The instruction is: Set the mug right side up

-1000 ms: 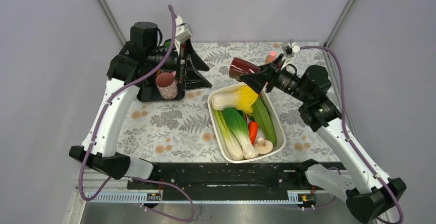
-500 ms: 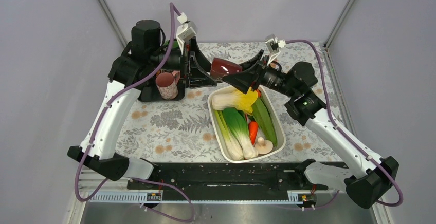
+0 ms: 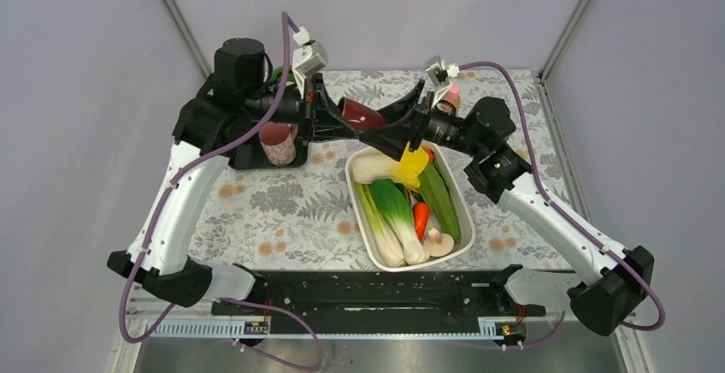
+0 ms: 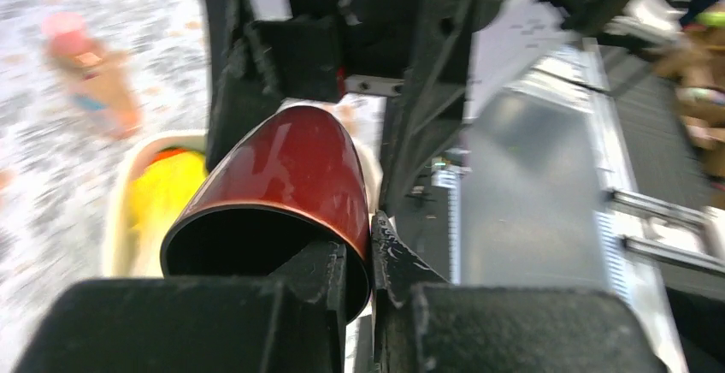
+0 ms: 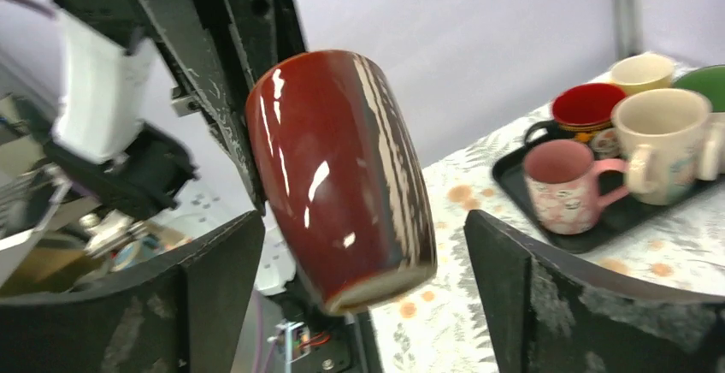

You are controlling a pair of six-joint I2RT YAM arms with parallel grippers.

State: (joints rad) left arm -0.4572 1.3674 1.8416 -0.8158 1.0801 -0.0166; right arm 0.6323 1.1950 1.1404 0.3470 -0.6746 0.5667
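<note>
Left claw [image 4: 360,257] pinched the red mug [image 4: 295,163] by its rim, one finger inside, while my right claw [image 5: 363,240] gaped wide either side of it, not touching!

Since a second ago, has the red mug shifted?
Yes. The red mug has moved left: it was over the middle of the white tub's far edge, and it is now by the far left corner, nearer the black tray.
</note>
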